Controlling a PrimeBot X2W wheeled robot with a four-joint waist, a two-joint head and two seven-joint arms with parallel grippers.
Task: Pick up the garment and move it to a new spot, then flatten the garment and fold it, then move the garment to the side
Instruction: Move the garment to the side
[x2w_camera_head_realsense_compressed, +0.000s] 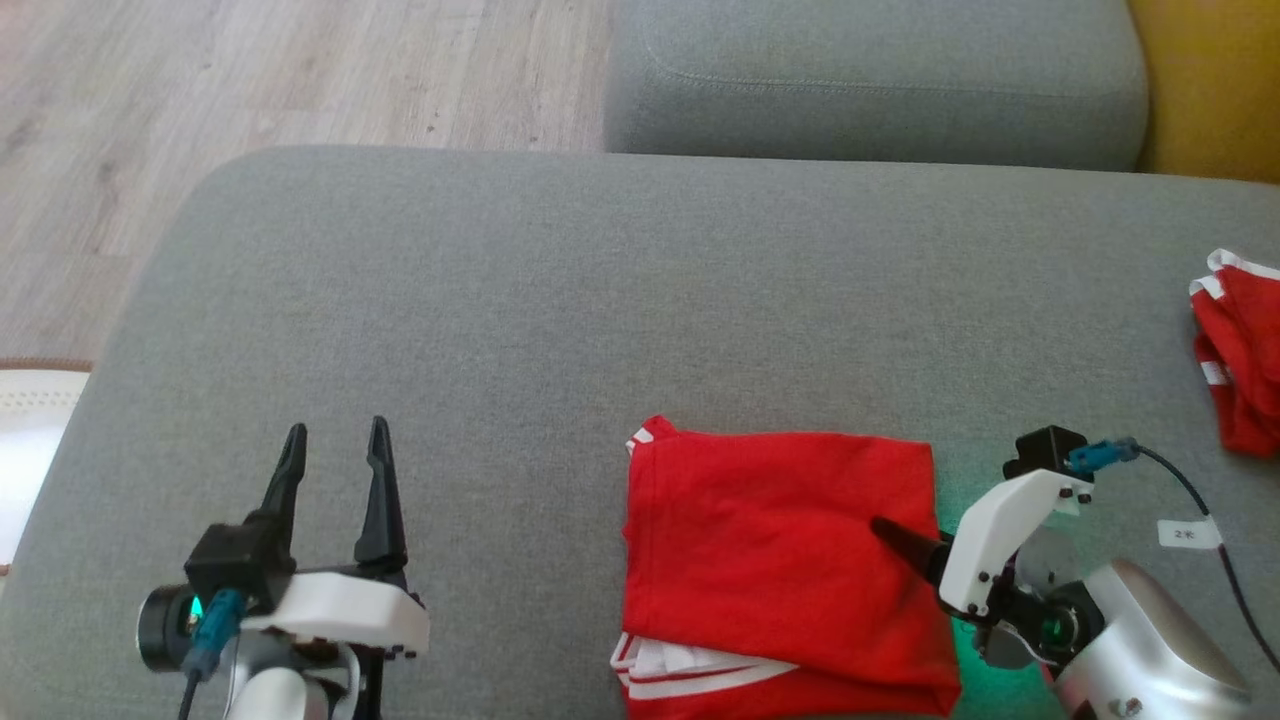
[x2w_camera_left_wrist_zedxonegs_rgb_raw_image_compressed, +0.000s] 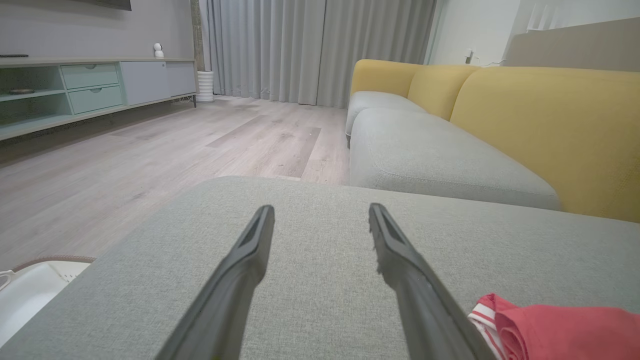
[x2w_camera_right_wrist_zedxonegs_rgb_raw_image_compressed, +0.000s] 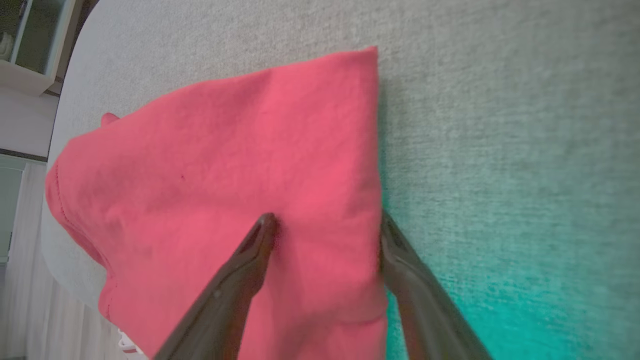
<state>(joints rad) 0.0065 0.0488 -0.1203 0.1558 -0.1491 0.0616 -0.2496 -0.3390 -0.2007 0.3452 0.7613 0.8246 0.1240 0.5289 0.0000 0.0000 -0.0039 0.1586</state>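
Right wrist view: right pincer (x2w_camera_right_wrist_zedxonegs_rgb_raw_image_compressed: 326, 222), spread, straddles the right edge of the folded red garment (x2w_camera_right_wrist_zedxonegs_rgb_raw_image_compressed: 225, 150) on the grey cushion (x2w_camera_right_wrist_zedxonegs_rgb_raw_image_compressed: 500, 125). The cloth is probably soft, light and layered, best pinched through all layers here. Beyond, left pincer (x2w_camera_head_realsense_compressed: 337, 430) spread, empty.

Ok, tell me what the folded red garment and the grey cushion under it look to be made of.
Folded red garment: soft knit cloth, probably cotton jersey, matte; it creases softly and shows a stitched hem and white striped trim. Grey cushion: woven upholstery fabric, matte, with a visible coarse weave.
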